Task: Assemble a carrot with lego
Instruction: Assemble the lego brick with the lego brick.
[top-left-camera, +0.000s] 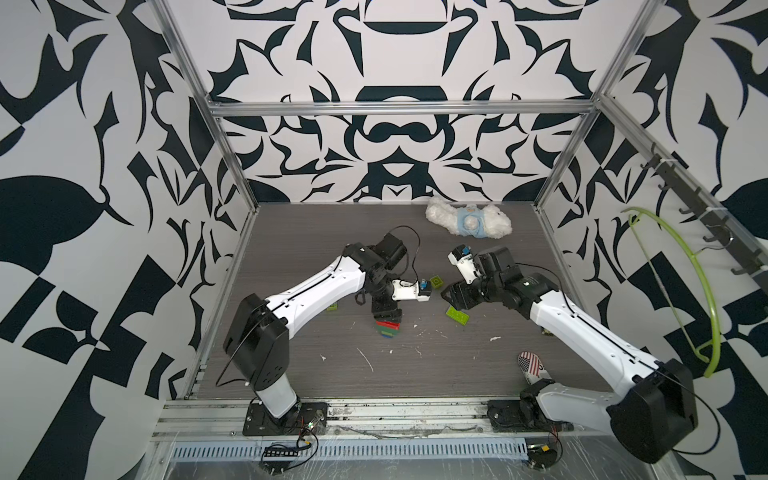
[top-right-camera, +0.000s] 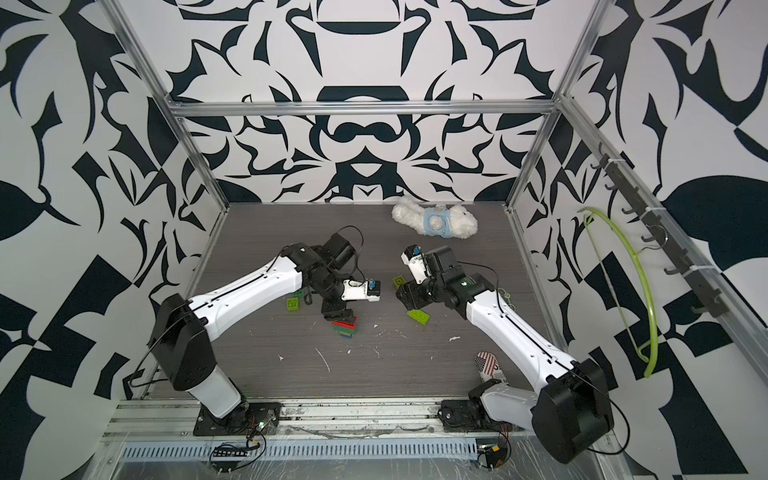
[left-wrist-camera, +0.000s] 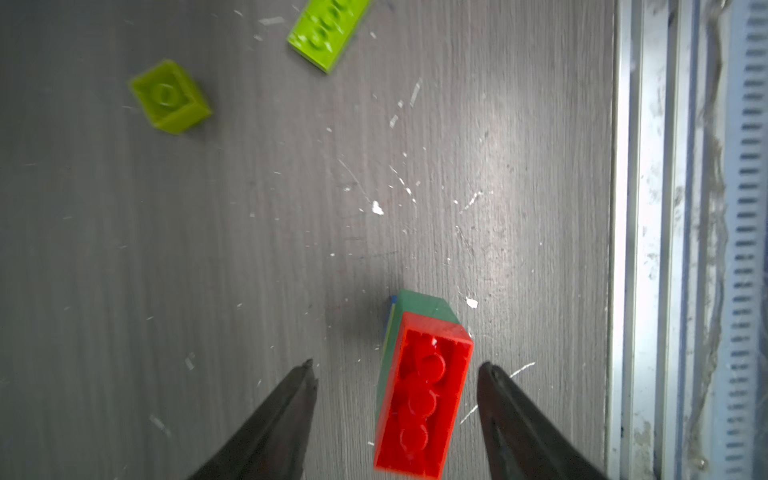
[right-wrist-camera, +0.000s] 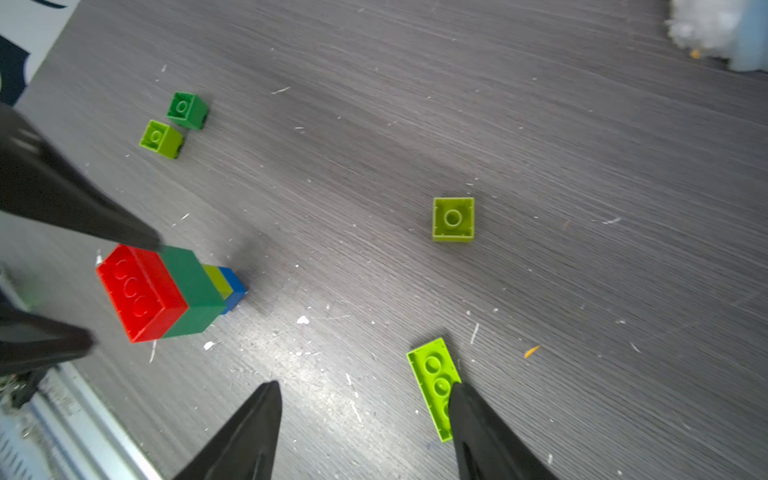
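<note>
**Inspector:** Left gripper (left-wrist-camera: 397, 365)?
**Assistant:** Jaws apart, straddling the carrot stack (right-wrist-camera: 195, 291). The red brick (left-wrist-camera: 424, 399) on top sits between them, ungripped.
**Inspector:** Right gripper (right-wrist-camera: 363, 385)?
**Assistant:** Open and empty, with the oblong lime brick (right-wrist-camera: 432, 374) partly behind one jaw.
**Inspector:** Step?
**Assistant:** The body looks built. The next move is probably to grip that lime brick and seat it squarely on red.

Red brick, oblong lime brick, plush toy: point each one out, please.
red brick (right-wrist-camera: 140, 290), right wrist view, on its studded top face
oblong lime brick (right-wrist-camera: 434, 374), right wrist view, between two studs
plush toy (top-left-camera: 462, 218), a top view, on its blue middle
</note>
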